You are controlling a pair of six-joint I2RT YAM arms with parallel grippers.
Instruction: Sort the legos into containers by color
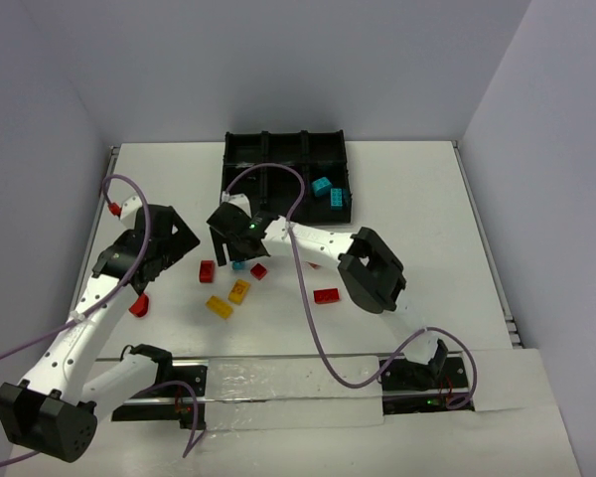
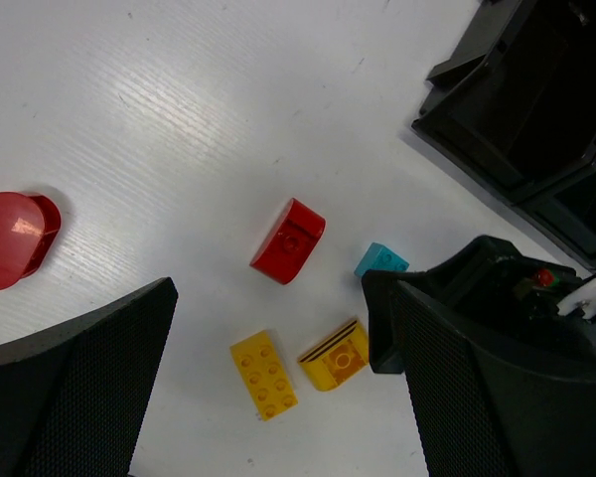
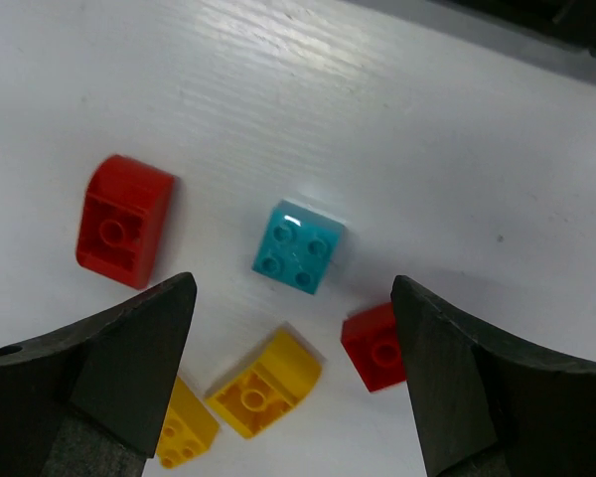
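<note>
The black divided tray [image 1: 225, 167] stands at the back and holds two cyan legos [image 1: 328, 191] in its right compartments. Loose legos lie in front of it. My right gripper [image 1: 226, 250] is open and hovers over a cyan lego [image 3: 298, 247]; it [image 3: 293, 328] has red legos [image 3: 125, 221] [image 3: 377, 347] and a curved yellow lego [image 3: 264, 385] around it. My left gripper [image 1: 175, 250] is open and empty, above a flat yellow lego [image 2: 263, 374], the curved yellow one [image 2: 335, 356] and a red lego [image 2: 288, 240].
A rounded red piece [image 1: 139, 305] lies at the left and another red lego [image 1: 326, 295] at the right. The right gripper's black body [image 2: 477, 318] sits close beside my left gripper [image 2: 288, 397]. The tray corner [image 2: 536, 129] shows in the left wrist view.
</note>
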